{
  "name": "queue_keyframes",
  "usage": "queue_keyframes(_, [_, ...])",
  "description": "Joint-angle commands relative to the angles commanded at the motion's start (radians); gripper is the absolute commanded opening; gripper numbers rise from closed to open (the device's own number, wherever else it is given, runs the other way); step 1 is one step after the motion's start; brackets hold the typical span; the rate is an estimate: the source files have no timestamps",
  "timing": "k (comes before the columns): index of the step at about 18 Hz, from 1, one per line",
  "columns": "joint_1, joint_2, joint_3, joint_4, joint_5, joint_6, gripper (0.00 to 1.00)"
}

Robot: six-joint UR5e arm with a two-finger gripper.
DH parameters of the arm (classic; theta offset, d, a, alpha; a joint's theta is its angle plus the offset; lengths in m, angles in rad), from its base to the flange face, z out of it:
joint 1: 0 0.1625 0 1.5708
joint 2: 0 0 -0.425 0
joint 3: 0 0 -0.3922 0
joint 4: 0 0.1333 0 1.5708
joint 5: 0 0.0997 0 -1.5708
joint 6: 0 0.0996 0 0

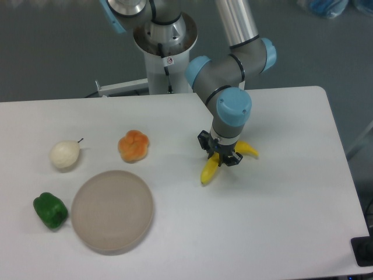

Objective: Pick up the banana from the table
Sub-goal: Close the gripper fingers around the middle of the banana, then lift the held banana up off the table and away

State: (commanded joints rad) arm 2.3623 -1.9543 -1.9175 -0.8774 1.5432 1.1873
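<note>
The smooth, bright yellow, curved plastic banana (pixel 210 171) lies on the large, plain white, matte table (pixel 280 221), right of centre and nearer the far edge than the near one. Its long axis runs diagonally, one tip toward the near edge, the other toward the right edge. The black two-finger gripper (pixel 220 155) stands directly over the banana's middle, fingers straddling it; whether they press on it I cannot tell. The banana rests on the table, unlifted. Bare tabletop surrounds it; the lumpy orange fruit (pixel 134 145) sits well apart, so a straight lift looks unobstructed.
</note>
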Motion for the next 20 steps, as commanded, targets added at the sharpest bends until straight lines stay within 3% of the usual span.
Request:
queue_keyframes(6, [0.011,0.012,0.028,-0.005,0.003,0.011,0.14])
queue_keyframes(14, [0.043,0.008,0.17,-0.021,0.005,0.015,0.0])
queue_keyframes(20, [0.069,-0.027,0.293,-0.124,0.005,0.021,0.0])
